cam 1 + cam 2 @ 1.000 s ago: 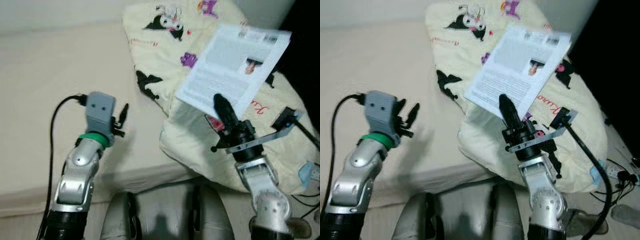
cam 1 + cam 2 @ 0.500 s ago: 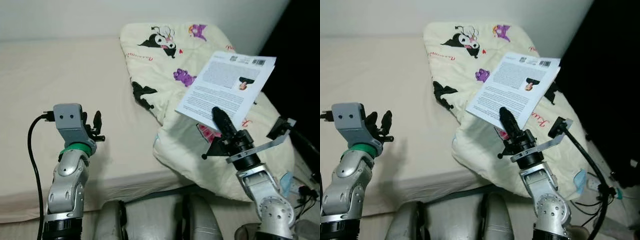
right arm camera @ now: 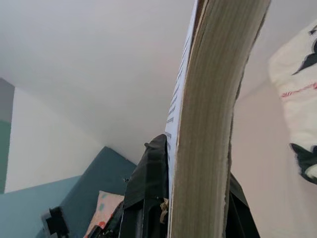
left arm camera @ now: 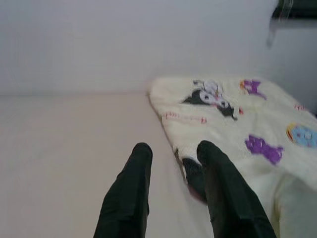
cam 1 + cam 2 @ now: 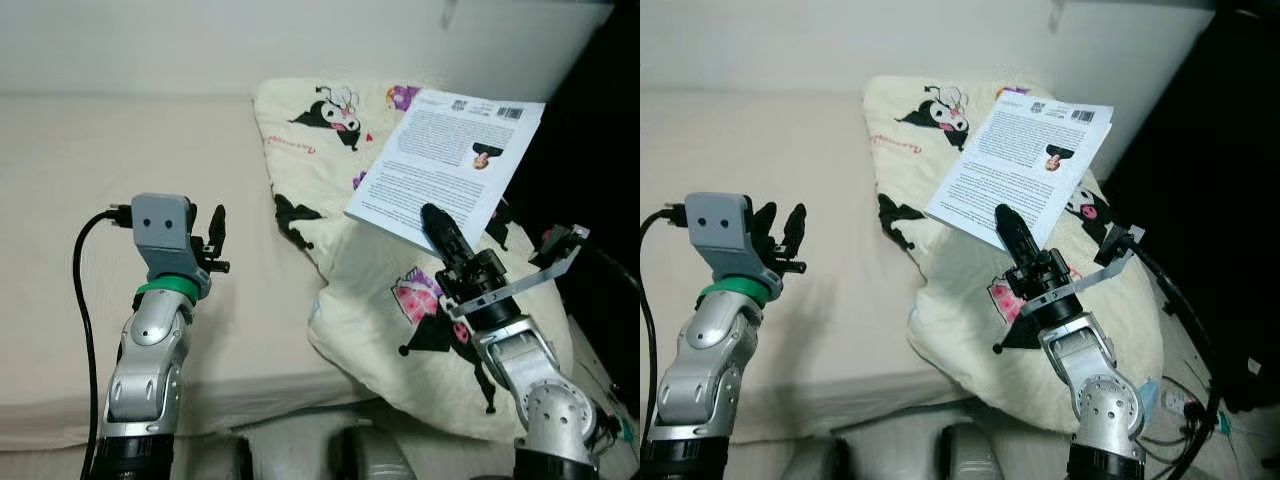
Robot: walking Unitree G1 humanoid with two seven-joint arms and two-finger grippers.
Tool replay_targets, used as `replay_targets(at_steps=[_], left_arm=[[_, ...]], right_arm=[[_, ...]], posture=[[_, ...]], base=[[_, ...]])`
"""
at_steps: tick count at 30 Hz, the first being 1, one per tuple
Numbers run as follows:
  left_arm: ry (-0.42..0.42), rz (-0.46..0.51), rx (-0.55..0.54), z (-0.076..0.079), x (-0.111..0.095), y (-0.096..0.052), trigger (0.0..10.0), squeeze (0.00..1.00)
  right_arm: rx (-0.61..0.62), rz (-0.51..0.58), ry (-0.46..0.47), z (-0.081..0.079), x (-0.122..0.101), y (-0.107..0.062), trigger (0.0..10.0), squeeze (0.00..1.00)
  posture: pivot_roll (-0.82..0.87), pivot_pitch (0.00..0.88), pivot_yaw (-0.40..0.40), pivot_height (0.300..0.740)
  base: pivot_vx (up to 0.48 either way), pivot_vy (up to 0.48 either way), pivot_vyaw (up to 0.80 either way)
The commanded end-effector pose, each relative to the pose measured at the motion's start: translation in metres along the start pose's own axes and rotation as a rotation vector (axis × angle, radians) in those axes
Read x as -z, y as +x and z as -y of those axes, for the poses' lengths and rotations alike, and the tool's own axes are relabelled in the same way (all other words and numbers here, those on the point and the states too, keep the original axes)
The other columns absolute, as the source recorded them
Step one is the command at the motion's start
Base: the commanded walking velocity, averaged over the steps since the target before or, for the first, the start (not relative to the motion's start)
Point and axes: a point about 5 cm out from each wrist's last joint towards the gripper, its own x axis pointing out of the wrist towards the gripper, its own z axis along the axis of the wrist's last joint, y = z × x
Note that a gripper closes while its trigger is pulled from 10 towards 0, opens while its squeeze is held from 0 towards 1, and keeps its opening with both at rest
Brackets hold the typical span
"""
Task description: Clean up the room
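Note:
My right gripper (image 5: 437, 226) is shut on a white paperback book (image 5: 448, 163), back cover up with printed text and a barcode. It holds the book by its near edge in the air over a cream cartoon-print blanket (image 5: 380, 290). The book's page edge (image 3: 210, 129) stands between the fingers in the right wrist view. My left gripper (image 5: 212, 230) is raised over the beige bed (image 5: 70, 200), open, with nothing between its fingers (image 4: 129, 198).
The blanket (image 5: 940, 180) lies bunched on the bed's right side, hanging over the front edge. A white wall (image 5: 200, 45) runs behind the bed. A dark area (image 5: 1200, 200) lies to the right. Cables (image 5: 1185, 405) lie on the floor at lower right.
The whole picture has shifted, so the camera has moved. The book is held higher over the blanket. The left gripper stays raised and open.

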Motion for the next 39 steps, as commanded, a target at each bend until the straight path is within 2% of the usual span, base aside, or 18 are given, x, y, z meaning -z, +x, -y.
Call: replay_targets(at_steps=[1, 5, 11, 23, 39], left_arm=[[0.005, -0.008, 0.029, 0.005, 0.001, 0.0, 10.0, 0.0], [-0.004, -0.013, 0.055, 0.011, 0.003, 0.001, 10.0, 0.0], [-0.003, -0.031, 0.099, 0.02, 0.007, 0.002, 10.0, 0.0], [0.014, -0.055, 0.117, 0.019, 0.009, 0.003, 10.0, 0.0], [0.017, -0.044, 0.114, 0.017, 0.007, 0.005, 10.0, 0.0]], right_arm=[[-0.024, 0.019, 0.008, -0.002, -0.002, -0.002, 10.0, 0.0], [-0.016, 0.023, 0.005, -0.001, -0.004, -0.003, 10.0, 0.0], [0.051, 0.024, -0.022, 0.006, -0.002, -0.007, 10.0, 0.0], [0.048, 0.034, -0.012, 0.007, 0.001, -0.008, 10.0, 0.0], [0.034, 0.041, -0.002, 0.005, 0.004, -0.005, 10.0, 0.0]], posture=[[-0.09, 0.0, -0.038, 0.72], [-0.09, 0.0, -0.034, 0.74], [-0.1, 0.0, -0.019, 0.74], [-0.1, 0.0, -0.002, 0.74], [-0.1, 0.0, 0.007, 0.74]], base=[[0.0, 0.0, 0.0], [0.0, 0.0, 0.0], [0.0, 0.0, 0.0], [0.0, 0.0, 0.0], [0.0, 0.35, 0.0]])
